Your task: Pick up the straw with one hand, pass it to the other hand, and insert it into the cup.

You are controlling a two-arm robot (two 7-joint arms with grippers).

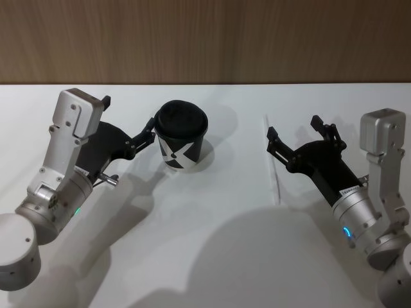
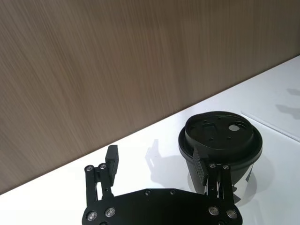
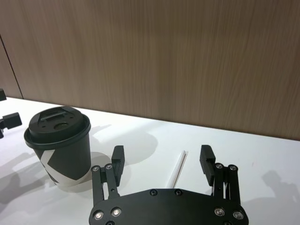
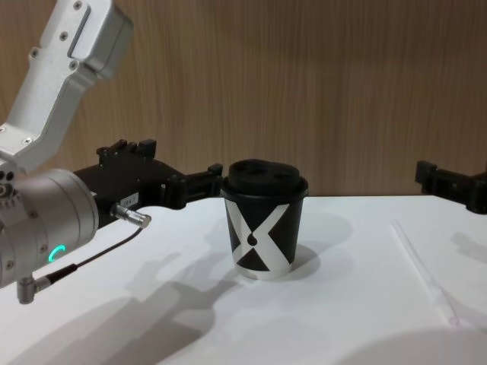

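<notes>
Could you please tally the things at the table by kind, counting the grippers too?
cup: 1
straw: 1
grippers: 2, the left gripper and the right gripper, both open
Total: 4

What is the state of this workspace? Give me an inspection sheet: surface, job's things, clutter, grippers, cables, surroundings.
Surface: white table, with the arms' shadows on it.
Job's things: black cup with a white X, upright, lid on; white straw lying flat on the robot's right of the cup, apart from it.
Clutter: nothing seen.
Grippers: left gripper open, one finger close by the cup's rim, contact unclear; right gripper open, held above the straw.
Cables: black cable with a metal plug at the left wrist.
Surroundings: wood-panel wall behind the table.
</notes>
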